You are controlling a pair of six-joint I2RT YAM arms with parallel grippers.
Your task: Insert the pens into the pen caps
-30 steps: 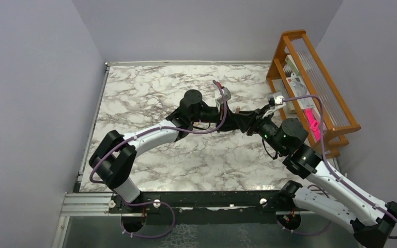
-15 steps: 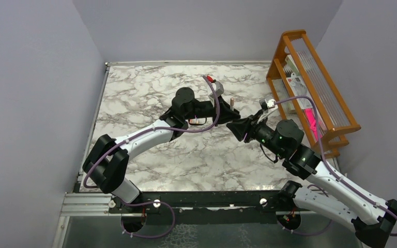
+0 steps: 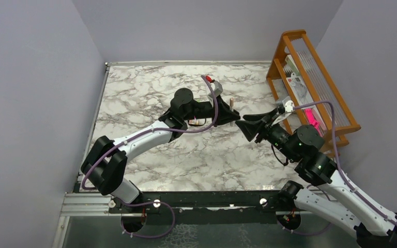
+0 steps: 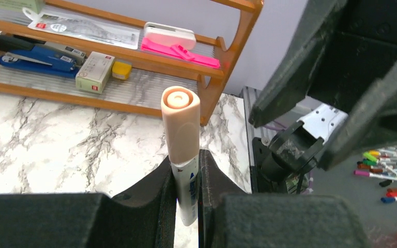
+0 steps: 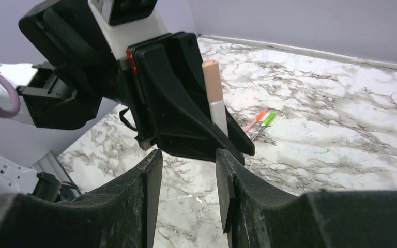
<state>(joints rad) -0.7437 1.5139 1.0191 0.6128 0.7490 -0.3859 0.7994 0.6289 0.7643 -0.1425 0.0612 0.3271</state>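
1. At the middle of the marble table (image 3: 134, 93), slightly right of centre, the two grippers face each other above the surface with a small gap between them.
2. The left gripper (image 3: 228, 114) is clamped on a pen (image 4: 186, 192). Its fingers (image 4: 160, 186) press the whitish barrel from both sides.
3. The pen stands roughly upright over the table, its long axis close to vertical. A tan cap (image 4: 180, 124) sits on its upper end and rises clear above the fingertips. The lower end is hidden between the fingers.
4. The right gripper (image 3: 244, 127) has its jaws apart with nothing between them. It sits just right of the pen and is not touching it, with its opening turned towards the left gripper.
5. Two other pens (image 5: 261, 121) lie side by side on the marble beyond the left gripper. One is orange-red and one has a green end, and both lie flat, well apart from either gripper.
6. A wooden rack (image 4: 231, 67) stands along the table's right edge, close behind the right arm's wrist, so room is tight on that side.
7. Walls close in the left, back and right sides. There is broad open marble to the left and towards the back wall.
8. A metal rail (image 3: 82, 204) bounds the near edge, where the arm bases sit.
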